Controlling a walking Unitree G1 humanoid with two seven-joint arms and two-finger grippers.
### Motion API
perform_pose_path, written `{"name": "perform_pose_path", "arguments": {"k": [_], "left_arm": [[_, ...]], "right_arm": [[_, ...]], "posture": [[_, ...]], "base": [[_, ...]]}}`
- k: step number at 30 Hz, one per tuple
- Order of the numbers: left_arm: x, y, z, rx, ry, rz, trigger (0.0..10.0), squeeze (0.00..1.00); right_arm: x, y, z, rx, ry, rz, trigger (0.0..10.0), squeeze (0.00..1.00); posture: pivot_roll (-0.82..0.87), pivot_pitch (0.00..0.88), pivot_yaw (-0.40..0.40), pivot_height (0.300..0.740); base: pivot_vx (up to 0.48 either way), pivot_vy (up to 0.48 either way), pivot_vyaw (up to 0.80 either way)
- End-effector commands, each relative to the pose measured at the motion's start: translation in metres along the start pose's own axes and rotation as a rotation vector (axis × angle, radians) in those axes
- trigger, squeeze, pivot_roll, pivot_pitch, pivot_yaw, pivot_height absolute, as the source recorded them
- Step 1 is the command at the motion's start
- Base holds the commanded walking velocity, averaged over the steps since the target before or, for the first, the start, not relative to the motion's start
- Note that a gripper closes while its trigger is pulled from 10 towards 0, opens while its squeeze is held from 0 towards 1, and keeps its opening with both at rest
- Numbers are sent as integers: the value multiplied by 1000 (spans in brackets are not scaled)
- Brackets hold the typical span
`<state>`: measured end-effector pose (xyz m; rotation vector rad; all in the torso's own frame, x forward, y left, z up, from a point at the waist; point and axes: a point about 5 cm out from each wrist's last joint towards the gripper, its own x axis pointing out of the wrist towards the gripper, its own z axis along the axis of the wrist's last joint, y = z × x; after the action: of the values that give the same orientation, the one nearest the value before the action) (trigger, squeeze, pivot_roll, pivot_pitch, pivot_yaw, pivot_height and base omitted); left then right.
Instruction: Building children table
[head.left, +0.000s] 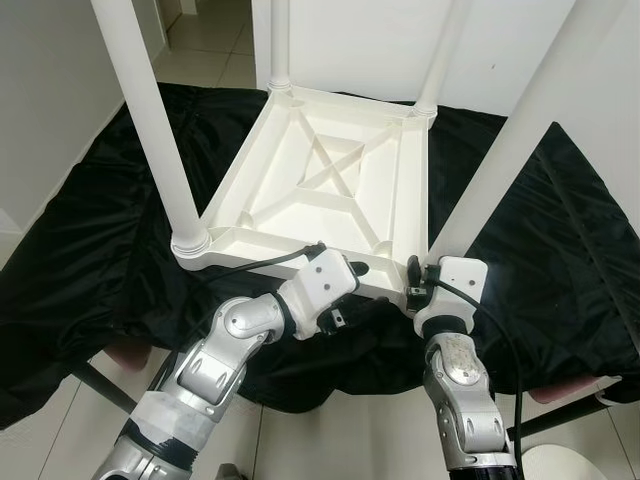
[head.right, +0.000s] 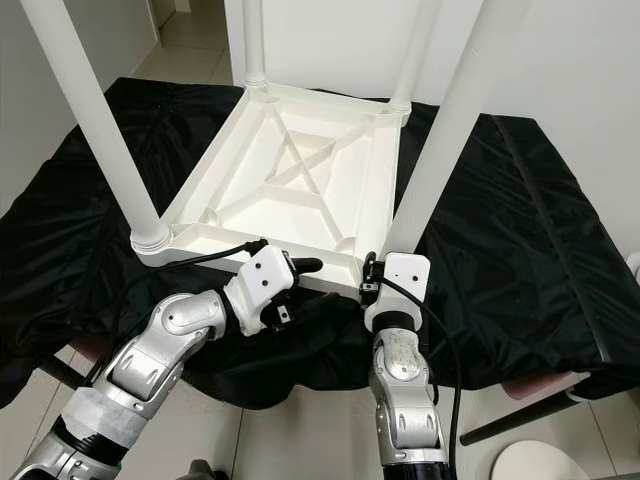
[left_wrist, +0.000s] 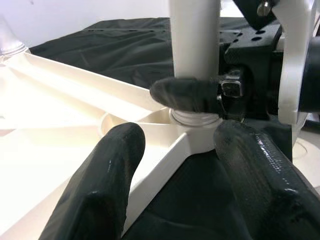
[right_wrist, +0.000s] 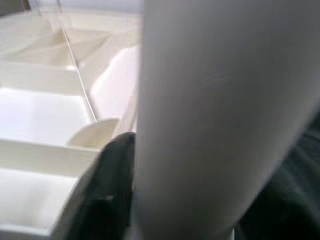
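A white plastic children's table (head.left: 330, 170) lies upside down on a black cloth (head.left: 90, 230), with its legs pointing up. My right gripper (head.left: 420, 272) is at the base of the near right leg (head.left: 520, 130) and shut on it; one black finger (left_wrist: 185, 95) wraps the leg just above its socket. My left gripper (head.right: 300, 272) is at the table's near rim, left of that leg. It is open, its two fingers (left_wrist: 100, 190) spread either side of the rim. In the right wrist view the leg (right_wrist: 210, 120) is very close.
The near left leg (head.left: 150, 120) rises close to my left arm. The cloth covers a low stand with a pinkish edge (head.left: 570, 390) and dark struts. A white wall stands behind, tiled floor lies around, and a white round object (head.right: 540, 460) sits at the lower right.
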<state>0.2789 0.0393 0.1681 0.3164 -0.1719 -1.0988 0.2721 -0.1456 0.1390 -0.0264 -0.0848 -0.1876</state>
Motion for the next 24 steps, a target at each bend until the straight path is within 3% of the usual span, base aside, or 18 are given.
{"name": "perform_pose_path", "arguments": {"k": [1,9,10,11,18,19,24], "left_arm": [[0,5,-2,6,4,80,10000,0],[0,2,-3,0,-3,82,10000,0],[-2,1,-5,-5,-6,71,10000,0],[-4,0,-5,-27,-9,45,10000,0],[-6,1,-7,-88,-15,-5,10000,0],[-6,0,-8,-100,-13,-22,10000,0],[-6,-5,-8,-73,-11,-58,10000,0]], "right_arm": [[-5,-9,-13,6,58,-69,10000,1000],[-4,-19,-5,7,-5,-47,10000,1000],[-4,-22,-4,22,-12,30,10000,1000],[-5,-23,-4,41,-11,103,10000,0],[-7,-31,-3,56,1,270,10000,0],[-4,-42,-1,17,-14,318,10000,0],[-1,-59,2,-48,-33,406,10000,0]], "posture": [[-21,71,-18,740],[-36,55,-14,740],[-44,47,-13,740],[-49,42,-13,740],[-57,37,-16,740],[-66,34,-12,740],[-78,28,-5,740]], "base": [[0,0,0],[0,0,0],[0,0,0],[0,0,0],[0,0,0],[0,0,0],[0,0,0]]}}
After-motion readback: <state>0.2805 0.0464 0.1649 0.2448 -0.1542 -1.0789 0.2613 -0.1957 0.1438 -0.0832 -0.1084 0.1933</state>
